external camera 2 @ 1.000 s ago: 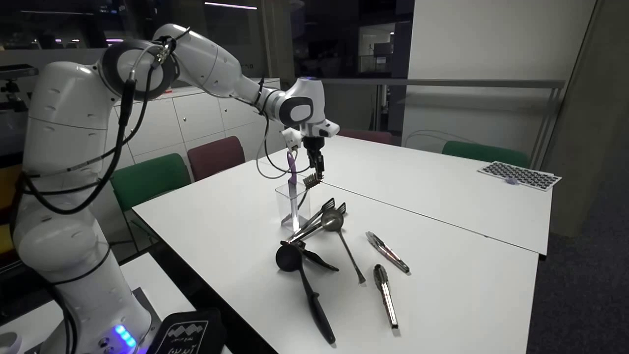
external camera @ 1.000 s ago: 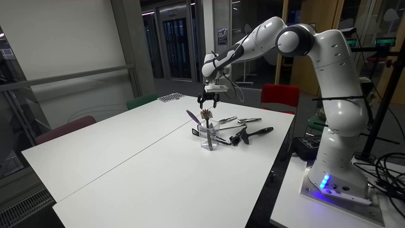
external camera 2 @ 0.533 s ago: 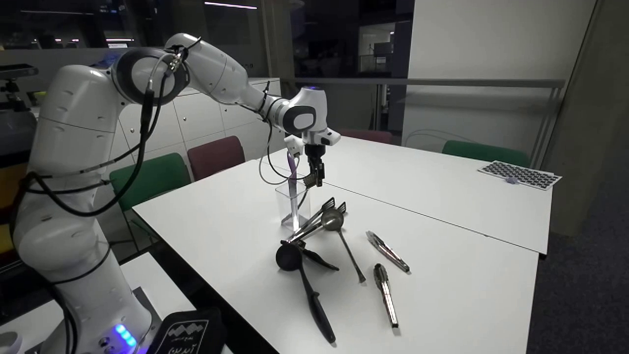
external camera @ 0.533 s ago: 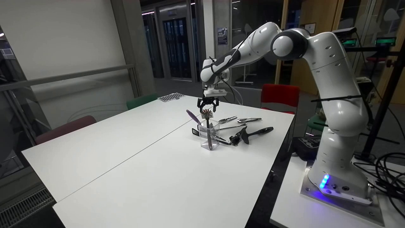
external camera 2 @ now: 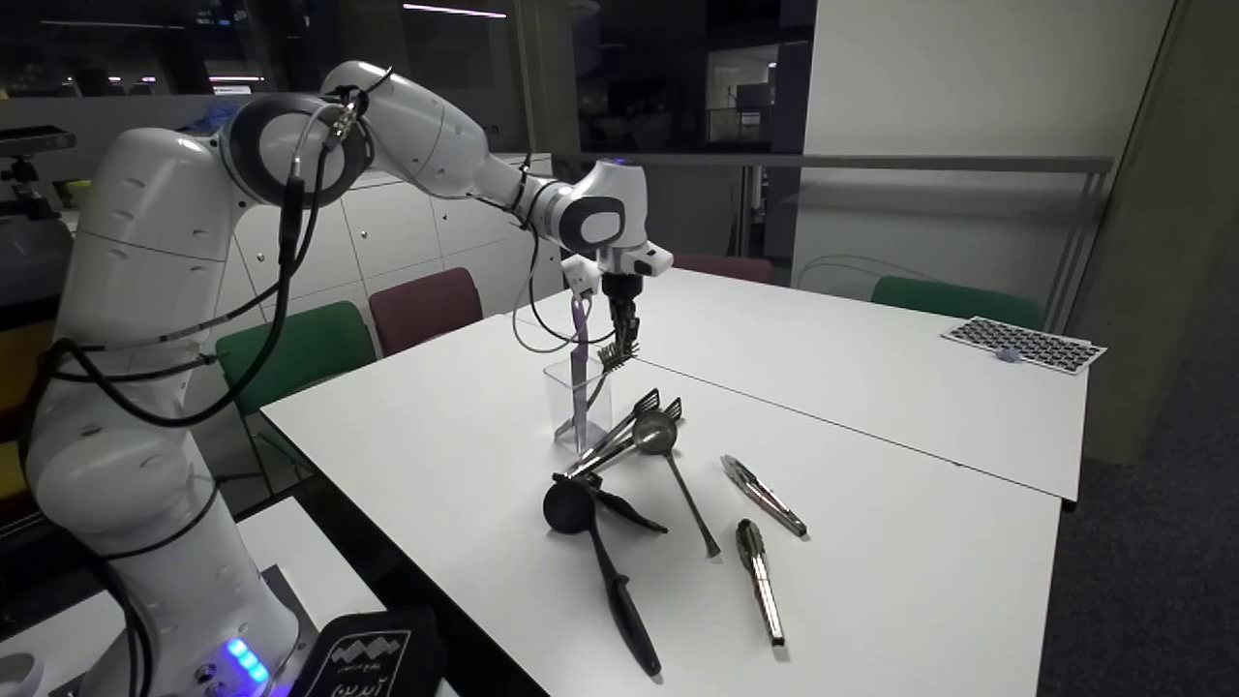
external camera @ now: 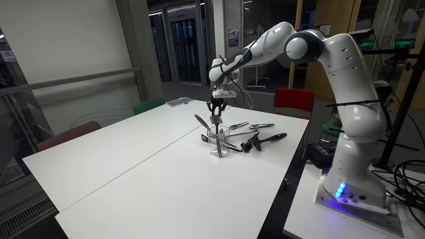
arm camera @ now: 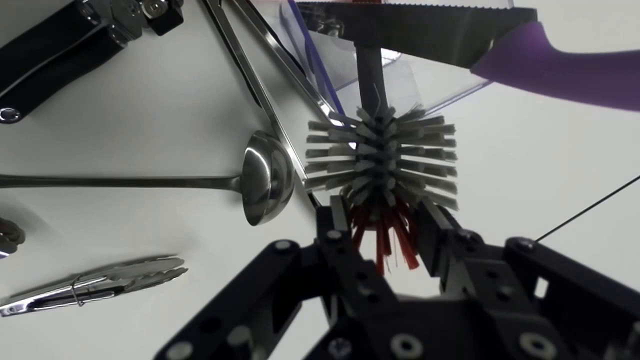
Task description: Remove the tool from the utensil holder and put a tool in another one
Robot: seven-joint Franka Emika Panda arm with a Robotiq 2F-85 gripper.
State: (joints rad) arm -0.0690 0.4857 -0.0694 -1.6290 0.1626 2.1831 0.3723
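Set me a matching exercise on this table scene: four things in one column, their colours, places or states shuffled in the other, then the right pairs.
Things
1. Brush
2. Knife
3. Holder
4. Tongs

Matches
A. two silvery pairs, lying flat
B. clear-walled, standing on the table
C. head between the jaws of the end effector
D. purple-handled

Pairs: 1-C; 2-D; 3-B; 4-A

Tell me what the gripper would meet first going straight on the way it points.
Most likely the head of the bottle brush: the gripper straddles its red end bristles, and the grey bristles seem to lie just ahead. Exact depth is hard to judge.
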